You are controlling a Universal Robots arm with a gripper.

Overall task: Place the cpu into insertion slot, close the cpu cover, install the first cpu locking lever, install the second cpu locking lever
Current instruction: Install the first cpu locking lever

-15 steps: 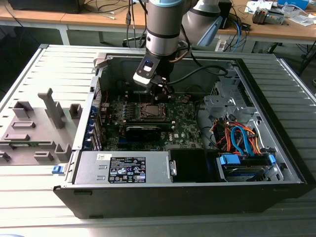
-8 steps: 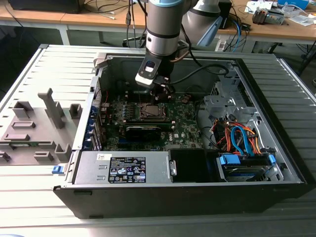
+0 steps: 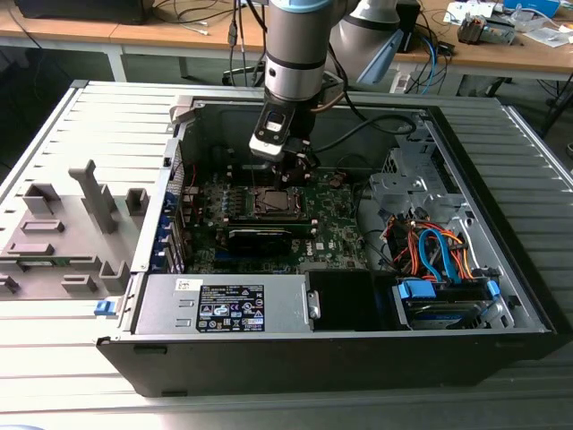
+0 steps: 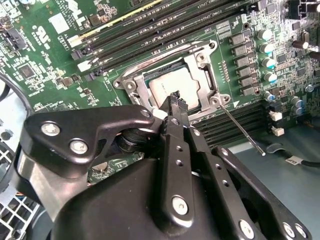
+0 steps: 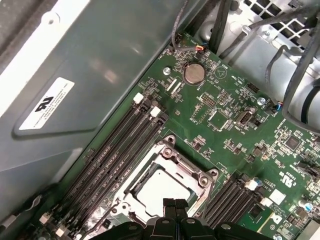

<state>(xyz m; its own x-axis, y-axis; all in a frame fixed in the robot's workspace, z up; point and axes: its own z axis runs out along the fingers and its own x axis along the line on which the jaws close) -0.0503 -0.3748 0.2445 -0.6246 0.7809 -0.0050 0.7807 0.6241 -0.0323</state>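
While its black fingers press narrowly together with nothing between them, the end effector (image 4: 176,98) sits over the edge of the silvery cover (image 4: 202,75). This flat cut-out frame lies on the tan square cpu (image 4: 167,86), seated in the slot (image 4: 149,76). A thin wire lever (image 4: 241,129) juts aslant near long black memory slots (image 4: 165,25) on the green board (image 4: 50,65).

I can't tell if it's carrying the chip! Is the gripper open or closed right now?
Gripper: fingers shut, holding nothing, tips just over the cpu.
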